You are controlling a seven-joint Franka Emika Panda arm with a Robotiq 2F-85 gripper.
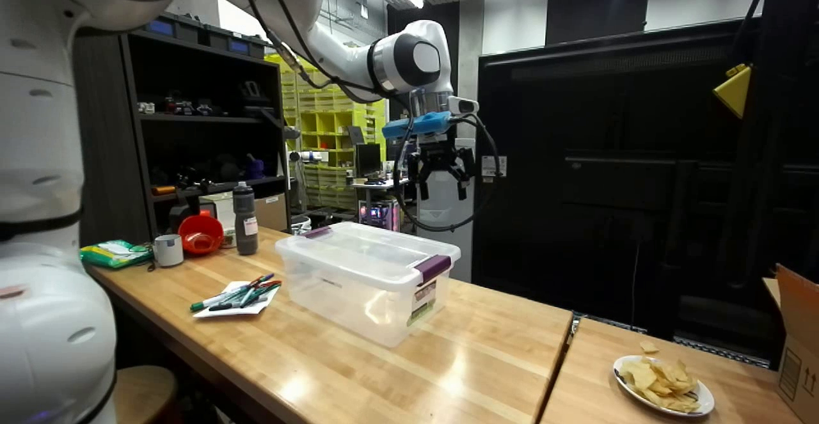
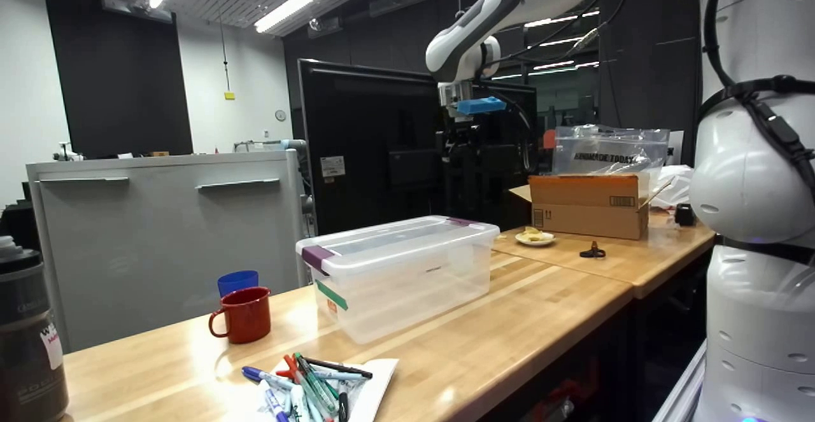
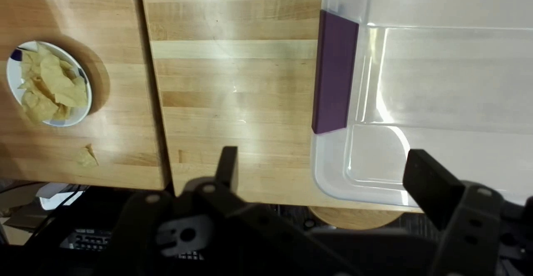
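The gripper (image 1: 443, 190), its 2 fingers (image 3: 435, 192) spread wide, hangs higher than the clear bin (image 1: 345, 293), near its end toward the chips (image 3: 58, 78). The lidded bin sits on a wooden table (image 1: 358, 376); its cloudy walls leave the inside hard to make out, and the wrist view crops it at right. Past that end, the chips mostly cover a plate (image 3: 78, 114). Off the bin's opposite end, in an exterior view, a red mug (image 2: 248, 316) partly hides a blue cup (image 2: 239, 280), the left edge cuts a bottle (image 2: 28, 339), and the lower edge cuts markers (image 2: 312, 384).
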